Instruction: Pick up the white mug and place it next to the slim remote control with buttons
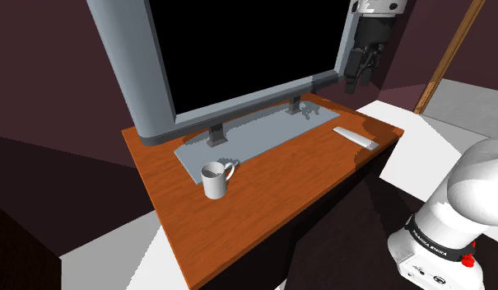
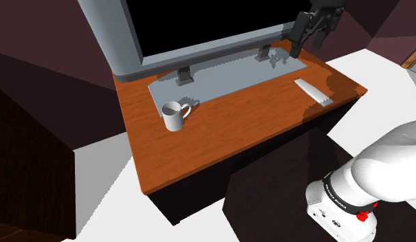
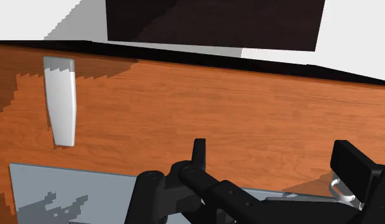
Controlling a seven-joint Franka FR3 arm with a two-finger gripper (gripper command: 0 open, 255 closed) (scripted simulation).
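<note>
White arm links [image 1: 473, 194] bulk closest in the shoulder view, rising from the stand. Beyond them lies the orange-brown wood-grain tabletop [image 1: 280, 185]. The white handled mug [image 1: 214, 180] stands upright on it toward the shoulder view's left, handle turned to that view's right. It sits at the near corner of a flat grey base plate [image 1: 255, 140], though I cannot tell whether it touches the plate. The slim pale-grey remote control [image 1: 356, 137] lies flat near the table's right-hand end, well apart from the mug; no buttons can be made out on it. Farther back the plate carries a big grey-framed black screen [image 1: 239, 49] on two short feet. Farthest and highest hangs the all-black two-finger gripper [image 1: 360, 74], above the table's far right corner. Its fingers are spread with nothing between them.

My judgement is that the reach for the mug has barely begun. The hand should cross leftward, staying on the near side of the screen's lower edge and feet. Above the mug, it should turn so the jaws close across the cup wall away from the handle. Keep the fingers wide until they straddle it, then descend straight down.
</note>
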